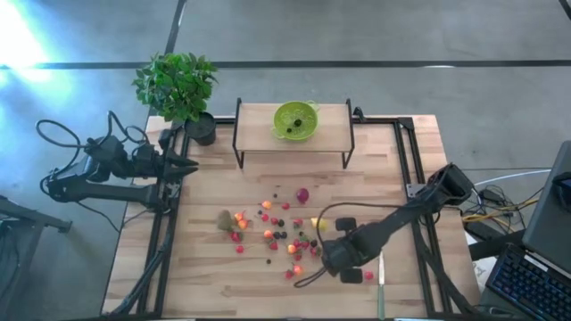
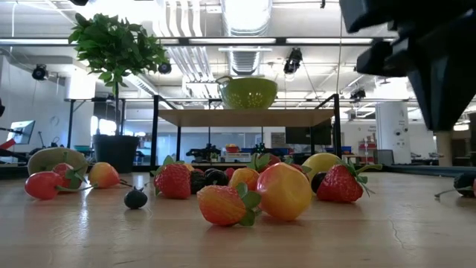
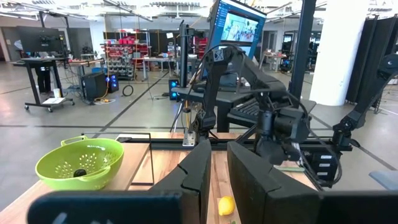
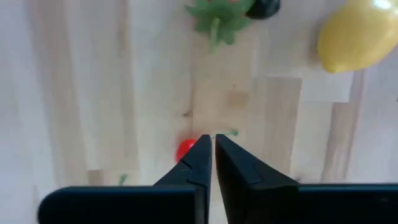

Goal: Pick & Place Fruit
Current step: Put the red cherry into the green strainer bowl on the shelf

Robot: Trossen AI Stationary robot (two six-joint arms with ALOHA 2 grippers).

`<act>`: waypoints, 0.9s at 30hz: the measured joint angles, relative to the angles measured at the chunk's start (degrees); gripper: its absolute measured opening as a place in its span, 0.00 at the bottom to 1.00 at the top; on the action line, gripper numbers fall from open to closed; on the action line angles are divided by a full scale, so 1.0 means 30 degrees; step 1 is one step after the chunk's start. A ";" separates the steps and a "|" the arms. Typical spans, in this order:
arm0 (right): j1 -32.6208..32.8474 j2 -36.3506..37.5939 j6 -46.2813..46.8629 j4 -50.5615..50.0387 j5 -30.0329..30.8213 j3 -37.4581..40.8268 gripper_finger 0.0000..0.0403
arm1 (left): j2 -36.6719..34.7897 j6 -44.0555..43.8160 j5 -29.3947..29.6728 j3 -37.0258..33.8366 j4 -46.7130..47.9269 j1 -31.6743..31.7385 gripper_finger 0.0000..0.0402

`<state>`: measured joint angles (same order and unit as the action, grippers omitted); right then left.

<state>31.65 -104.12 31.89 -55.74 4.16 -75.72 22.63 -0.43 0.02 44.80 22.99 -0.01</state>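
Right end effector [image 4: 212,144] a little above the tabletop [image 1: 205,276], fingers together, beside a small red fruit [image 4: 184,150], possibly pinching its stem. Left end effector [image 3: 219,177] slightly open, parked at tabletop's left edge. Scattered fruits [image 1: 277,234] mid-tabletop.

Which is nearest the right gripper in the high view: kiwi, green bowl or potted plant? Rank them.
From the right gripper:
1. Kiwi, on the table toward the left arm.
2. Green bowl, on the raised shelf.
3. Potted plant, far corner on the left arm's side.
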 joint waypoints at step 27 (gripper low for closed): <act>0.0915 -0.0066 0.3481 0.1821 -0.0406 0.1843 0.41 | -0.0004 0.0000 -0.0002 -0.0002 0.0001 -0.0015 0.16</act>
<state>34.39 -104.31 42.34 -50.27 2.94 -70.19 22.62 -0.43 0.01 44.80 22.99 -0.05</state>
